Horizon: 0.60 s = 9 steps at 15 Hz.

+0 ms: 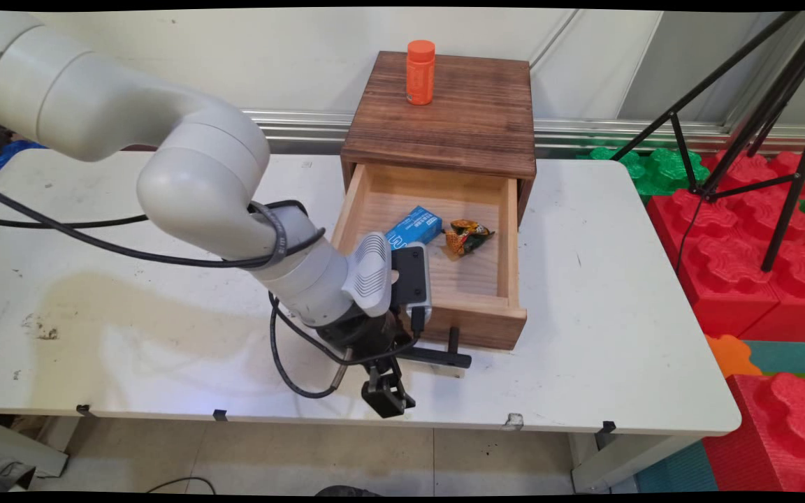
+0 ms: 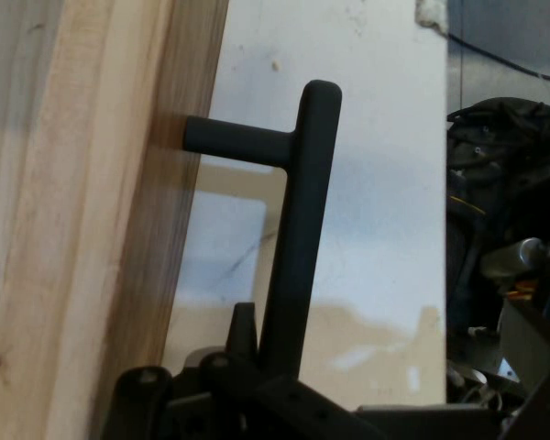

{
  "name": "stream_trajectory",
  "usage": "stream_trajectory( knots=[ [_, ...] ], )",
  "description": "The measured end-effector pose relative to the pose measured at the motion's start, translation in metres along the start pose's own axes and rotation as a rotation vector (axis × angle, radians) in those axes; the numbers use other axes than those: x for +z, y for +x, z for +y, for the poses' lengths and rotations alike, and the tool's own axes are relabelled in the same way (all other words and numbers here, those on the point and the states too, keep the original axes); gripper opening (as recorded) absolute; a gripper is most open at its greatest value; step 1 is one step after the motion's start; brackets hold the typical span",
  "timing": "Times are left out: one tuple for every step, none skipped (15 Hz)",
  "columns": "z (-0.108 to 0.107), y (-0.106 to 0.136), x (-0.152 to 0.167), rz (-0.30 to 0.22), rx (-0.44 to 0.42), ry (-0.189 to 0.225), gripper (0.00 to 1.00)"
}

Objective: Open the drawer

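The black handle [image 2: 298,247] fills the hand view, its bar running down into the linkage, where its lower end is hidden. The gripper [image 1: 387,391] hangs low at the tabletop's [image 1: 619,335] near edge, just in front of the drawer [image 1: 476,318]; the jaws are open, not clamped on the bar. The drawer stands pulled out of the dark wooden box [image 1: 444,119]. Inside it lie a blue packet [image 1: 416,227], partly hidden behind the wrist, and just beside that a crumpled wrapper [image 1: 467,236]. An orange bottle [image 1: 421,71] stands upright on the box top, near its back edge.
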Motion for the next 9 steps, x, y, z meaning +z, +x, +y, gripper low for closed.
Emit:
stream_trajectory(
  knots=[
    [0.002, 0.0, -0.001, -0.001, 0.0, -0.003, 1.0],
    [0.004, 0.0, -0.002, -0.002, 0.0, -0.005, 1.0],
    [0.006, -0.001, -0.003, -0.003, -0.002, -0.007, 1.0],
    [0.007, 0.0, -0.003, -0.004, -0.001, -0.009, 1.0],
    [0.009, -0.001, -0.004, -0.005, -0.001, -0.011, 1.0],
    [0.011, -0.001, -0.006, -0.006, -0.002, -0.012, 1.0],
    [0.013, -0.001, -0.007, -0.007, -0.002, -0.013, 1.0],
    [0.014, -0.001, -0.007, -0.007, -0.003, -0.014, 1.0],
    [0.015, -0.001, -0.008, -0.008, -0.003, -0.014, 1.0]
  ],
)
